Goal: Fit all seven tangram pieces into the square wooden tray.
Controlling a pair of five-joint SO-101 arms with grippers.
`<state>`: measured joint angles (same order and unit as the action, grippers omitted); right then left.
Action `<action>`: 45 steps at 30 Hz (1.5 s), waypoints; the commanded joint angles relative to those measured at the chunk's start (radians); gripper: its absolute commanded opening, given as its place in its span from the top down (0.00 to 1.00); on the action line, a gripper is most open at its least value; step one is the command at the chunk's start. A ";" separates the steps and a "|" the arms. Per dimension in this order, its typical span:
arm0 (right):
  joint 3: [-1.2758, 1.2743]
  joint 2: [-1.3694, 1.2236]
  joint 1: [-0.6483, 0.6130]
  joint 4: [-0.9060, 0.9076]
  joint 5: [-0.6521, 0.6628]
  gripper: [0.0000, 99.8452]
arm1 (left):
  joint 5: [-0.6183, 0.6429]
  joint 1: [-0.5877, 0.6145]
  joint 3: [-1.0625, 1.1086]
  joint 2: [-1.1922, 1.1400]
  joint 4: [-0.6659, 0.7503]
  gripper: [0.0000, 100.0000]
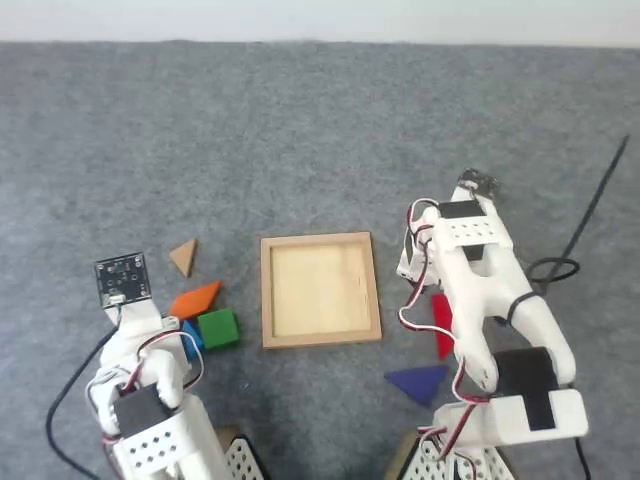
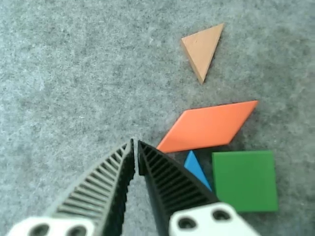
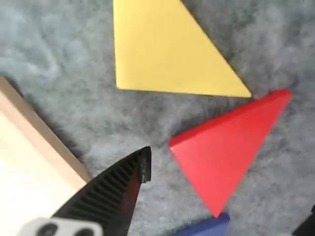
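The square wooden tray point(image 1: 320, 336) lies empty in the middle of the table. Left of it lie a tan triangle point(image 1: 183, 256), an orange parallelogram point(image 1: 195, 298), a green square point(image 1: 218, 327) and a small blue triangle point(image 1: 190, 335). My left gripper point(image 2: 135, 144) is shut with nothing in it, its tips just beside the orange parallelogram point(image 2: 206, 127). On the tray's right are a red triangle point(image 1: 440, 322) and a dark blue triangle point(image 1: 418, 381). My right gripper point(image 3: 226, 189) stands open over the red triangle point(image 3: 226, 147), next to a yellow triangle point(image 3: 157, 49).
Grey carpet covers the table. The right arm point(image 1: 480, 280) stretches along the tray's right side and hides part of the red piece. The tray's rim point(image 3: 44, 137) runs close to one right finger point(image 3: 140, 167). A black cable point(image 1: 590, 215) trails at the far right.
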<state>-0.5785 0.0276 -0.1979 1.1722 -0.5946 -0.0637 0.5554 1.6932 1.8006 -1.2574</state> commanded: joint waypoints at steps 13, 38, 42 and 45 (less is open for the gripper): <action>0.040 -0.240 0.079 -0.088 -0.212 0.50 | -0.005 -0.008 -0.012 0.017 -0.005 0.99; 0.038 -0.242 0.088 -0.082 -0.204 0.64 | -0.005 -0.008 -0.012 0.017 -0.005 0.99; 0.038 -0.243 0.090 -0.082 -0.204 0.64 | -0.005 -0.008 -0.012 0.017 -0.005 0.99; 0.038 -0.245 0.090 -0.082 -0.204 0.64 | -0.005 -0.006 -0.012 0.017 -0.005 0.99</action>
<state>-0.5508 -0.1734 -0.1427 1.0863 -0.7940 -0.0637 0.5554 1.6932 1.8006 -1.2574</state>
